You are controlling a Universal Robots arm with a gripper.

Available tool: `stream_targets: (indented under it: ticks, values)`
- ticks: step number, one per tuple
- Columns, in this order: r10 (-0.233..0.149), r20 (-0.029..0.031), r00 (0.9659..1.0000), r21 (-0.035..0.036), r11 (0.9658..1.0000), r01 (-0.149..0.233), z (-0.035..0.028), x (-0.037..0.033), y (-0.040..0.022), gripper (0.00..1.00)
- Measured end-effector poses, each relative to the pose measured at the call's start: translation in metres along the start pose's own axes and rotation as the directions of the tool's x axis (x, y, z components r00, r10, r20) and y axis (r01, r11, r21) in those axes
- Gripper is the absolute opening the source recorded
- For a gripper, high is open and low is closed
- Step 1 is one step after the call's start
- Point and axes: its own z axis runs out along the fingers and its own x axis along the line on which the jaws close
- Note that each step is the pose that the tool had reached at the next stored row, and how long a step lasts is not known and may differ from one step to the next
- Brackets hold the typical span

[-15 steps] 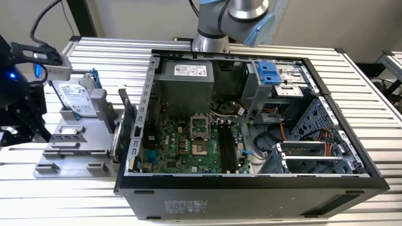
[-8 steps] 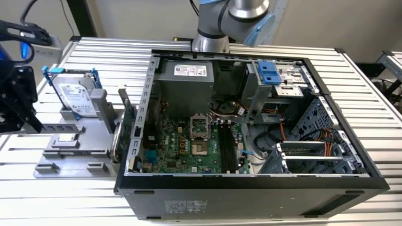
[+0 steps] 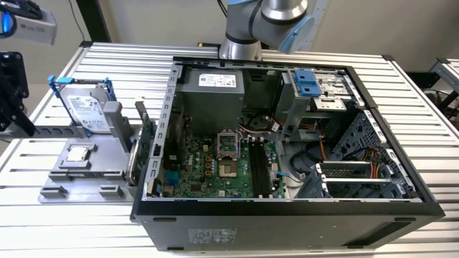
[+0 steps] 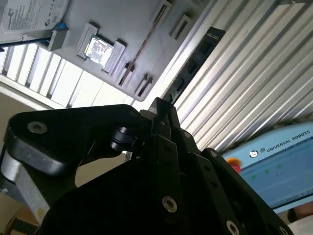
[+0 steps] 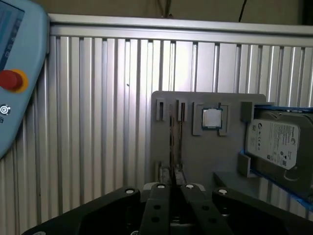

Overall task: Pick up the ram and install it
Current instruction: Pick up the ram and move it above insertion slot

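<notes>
your gripper hangs over the table with its jaws closed on a ram stick. just beyond it, in the second wrist view, another ram stands on edge in a slot of the grey holder, apart from the gripper. the processor chip sits next along and the hard drive past that. expect the ram to be light, stiff and thin, and easy to crack if twisted. hold it by its two flat faces near mid-length, clear of the contact edge. farther off, at the exterior view's right, lies the open computer case.
</notes>
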Motion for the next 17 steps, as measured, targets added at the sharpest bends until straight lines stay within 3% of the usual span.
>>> stream_targets:
  ticks: [5,10,17]
  values:
    - [0.0,0.0,1.0,0.0,1.0,0.0,-0.0224,-0.0008,0.0001,0.0]
    - [0.0,0.0014,1.0,0.0001,1.0,0.0,-0.0246,-0.0008,-0.0002,0.0]
    - [0.0,0.0014,1.0,-0.003,1.0,0.0,-0.0249,-0.0004,-0.0271,0.0]
